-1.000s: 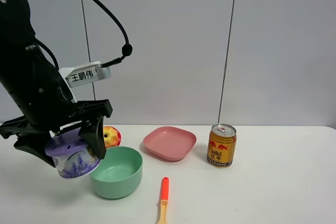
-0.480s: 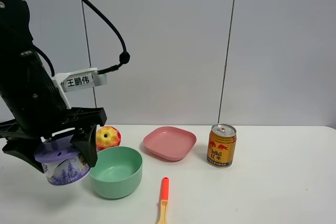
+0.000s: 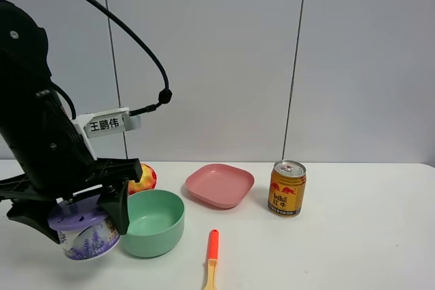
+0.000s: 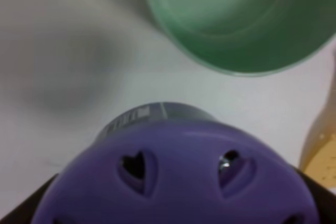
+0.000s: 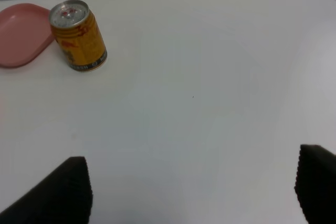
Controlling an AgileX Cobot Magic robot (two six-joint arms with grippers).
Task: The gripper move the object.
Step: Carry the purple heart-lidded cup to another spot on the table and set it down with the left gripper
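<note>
At the left end of the table (image 3: pixel 353 236), the container (image 3: pixel 85 244) is between the fingers of the left gripper (image 3: pixel 81 230), just left of the bowl (image 3: pixel 153 225). The apple (image 3: pixel 144 177) lies behind the bowl. The plate (image 3: pixel 219 185) lies right of the apple, with the can (image 3: pixel 287 189) further right. The utensil (image 3: pixel 212 256) lies in front of the plate.

left arm (image 3: pixel 34 113) is angled down low with its gripper (image 3: pixel 76 225) pinching the object (image 3: pixel 85 239) between both fingers, while the right gripper (image 5: pixel 194 190) hangs with its 2 fingers spread wide
</note>
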